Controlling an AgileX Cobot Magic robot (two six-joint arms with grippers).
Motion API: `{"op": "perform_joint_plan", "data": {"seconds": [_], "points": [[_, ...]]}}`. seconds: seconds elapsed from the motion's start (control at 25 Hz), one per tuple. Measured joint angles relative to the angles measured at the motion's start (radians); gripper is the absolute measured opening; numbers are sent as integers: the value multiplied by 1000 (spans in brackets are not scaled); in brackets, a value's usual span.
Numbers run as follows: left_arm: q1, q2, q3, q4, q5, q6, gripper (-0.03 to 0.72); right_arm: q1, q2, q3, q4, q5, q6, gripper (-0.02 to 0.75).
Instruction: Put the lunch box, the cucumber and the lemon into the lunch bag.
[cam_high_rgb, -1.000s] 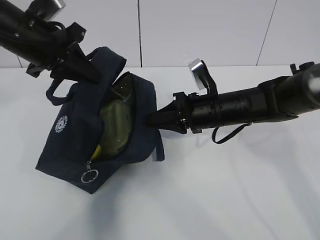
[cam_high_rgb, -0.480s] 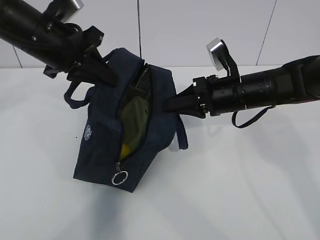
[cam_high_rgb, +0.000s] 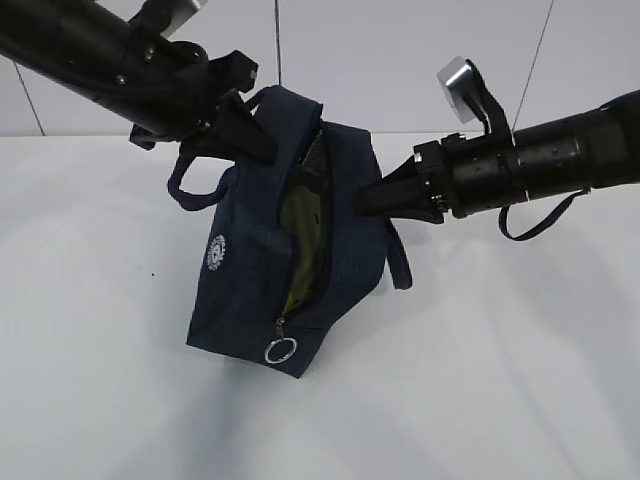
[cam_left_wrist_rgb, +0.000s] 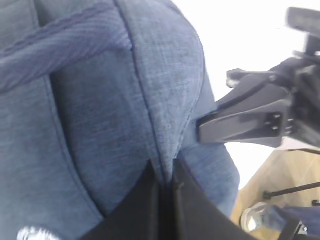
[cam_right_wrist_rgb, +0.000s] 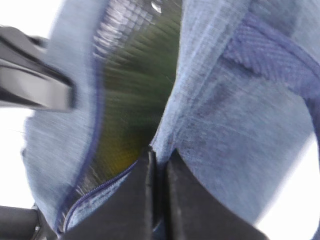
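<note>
Pinching fabric on opposite sides, your left gripper (cam_high_rgb: 262, 148) and right gripper (cam_high_rgb: 366, 200) are both clamped on the lunch bag (cam_high_rgb: 250, 290), which stands tilted on the white table (cam_high_rgb: 480, 380). Its zipper gapes, showing olive-green and a blurred yellow patch inside.

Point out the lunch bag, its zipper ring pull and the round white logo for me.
lunch bag (cam_high_rgb: 245, 300): exterior view, on the navy front panel below the logo.
zipper ring pull (cam_high_rgb: 281, 351): exterior view, on the metal ring at the zipper's lower end.
logo (cam_high_rgb: 216, 252): exterior view, on the white round print.
</note>
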Motion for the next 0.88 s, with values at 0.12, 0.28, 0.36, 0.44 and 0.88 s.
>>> {"op": "perform_joint_plan", "data": {"seconds": [0.12, 0.28, 0.36, 0.44, 0.88], "points": [[-10, 19, 0, -20, -16, 0, -8, -18, -29, 2, -11, -21, 7, 18], [-23, 72, 0, -79, -29, 2, -8, -23, -46, 2, -40, -51, 41, 18], [-29, 90, 0, -119, -32, 12, -8, -25, -47, 2, -56, -58, 54, 18], [-32, 105, 0, -152, -34, 36, -8, -28, -48, 2, -66, -67, 69, 18], [-33, 119, 0, -351, -118, 165, -8, -31, -65, -166, -313, -99, 260, 18]]}}
